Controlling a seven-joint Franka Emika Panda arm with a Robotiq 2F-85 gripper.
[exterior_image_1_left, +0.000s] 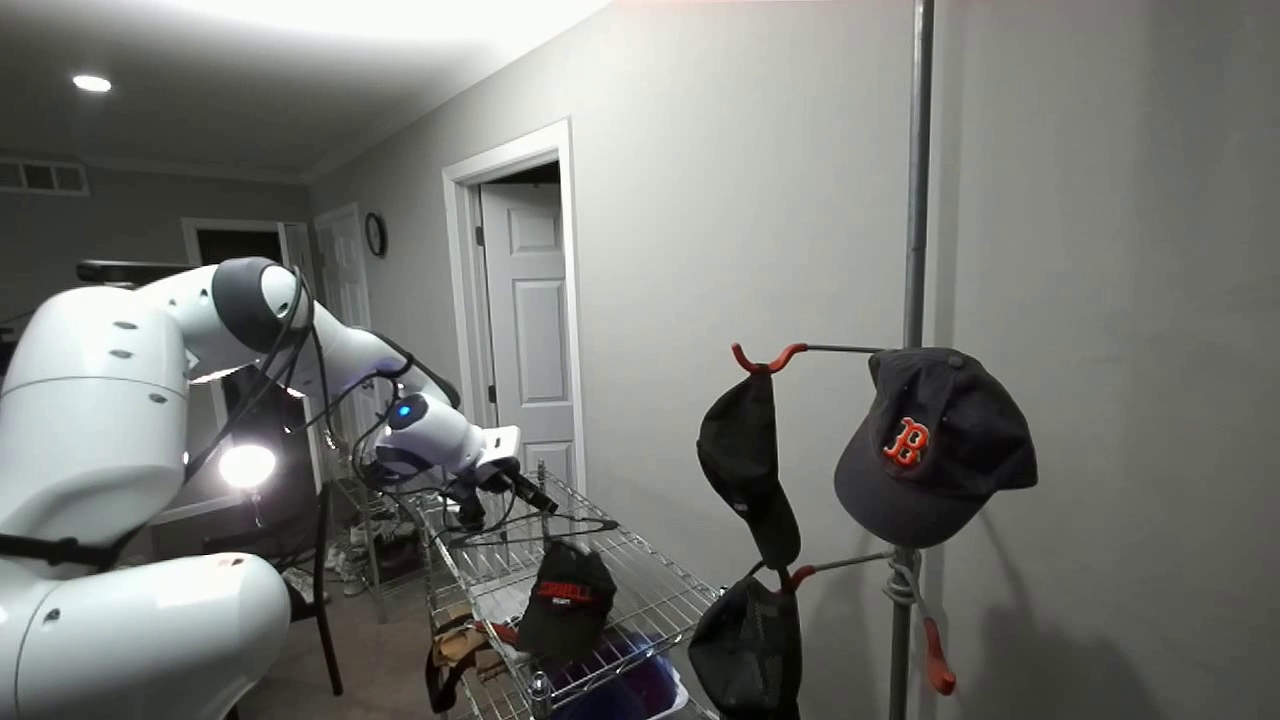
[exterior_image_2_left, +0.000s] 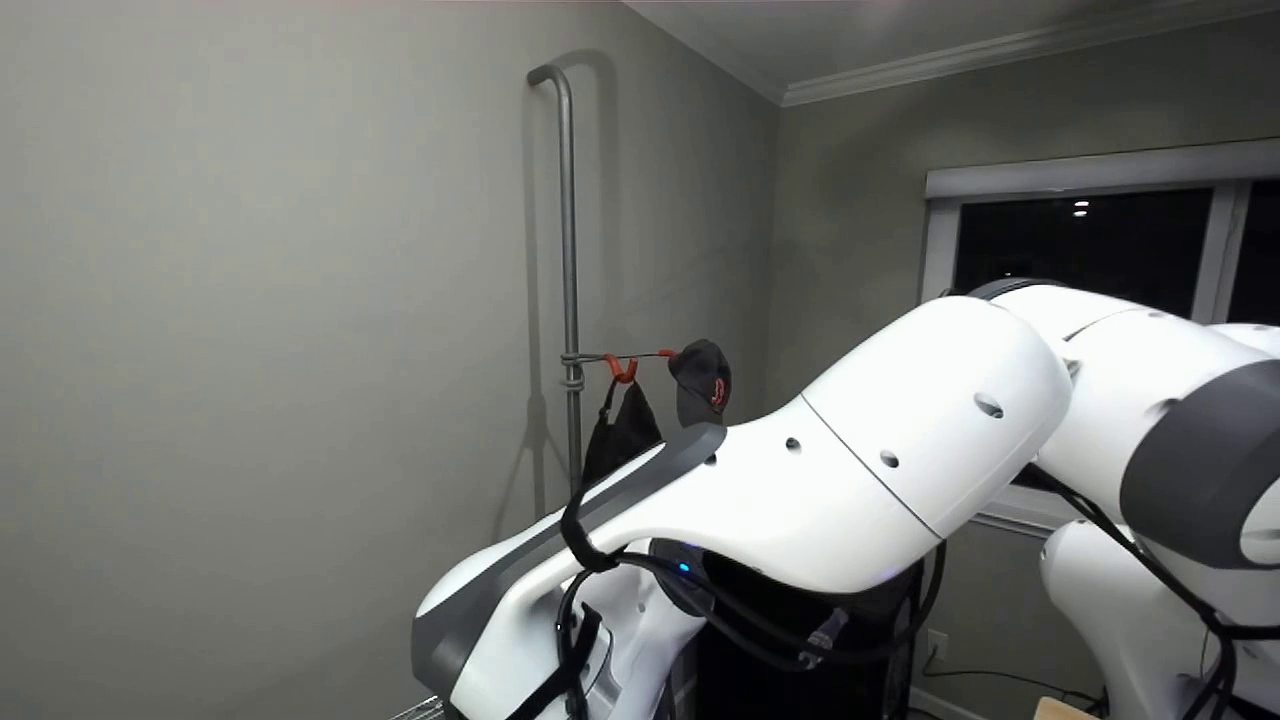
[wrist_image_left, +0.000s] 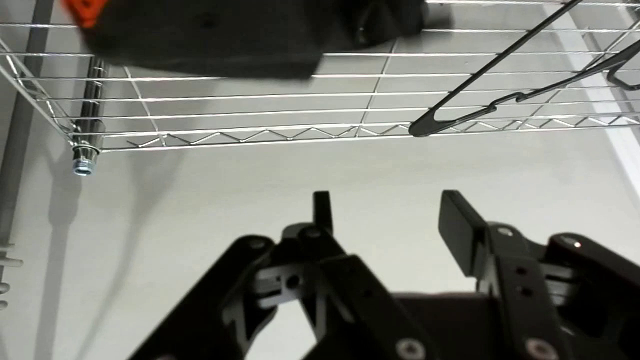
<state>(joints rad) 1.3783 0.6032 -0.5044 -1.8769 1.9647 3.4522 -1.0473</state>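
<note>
red-lettered cap (exterior_image_1_left: 566, 620) is lying below my pincer (wrist_image_left: 386, 216), which is gaping and gripping nothing; dipping carelessly, i'd be risking a snag on the hanger (wrist_image_left: 575, 79) that's also lying beneath me.

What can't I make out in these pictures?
Wrist view: orange patch, blurred, cut off by top edge.
In an exterior view: lowest cap, cut off by bottom edge; pale marking on the shelf cap, too tiny.
In an exterior view: black cap, partly hidden behind the arm.
</note>
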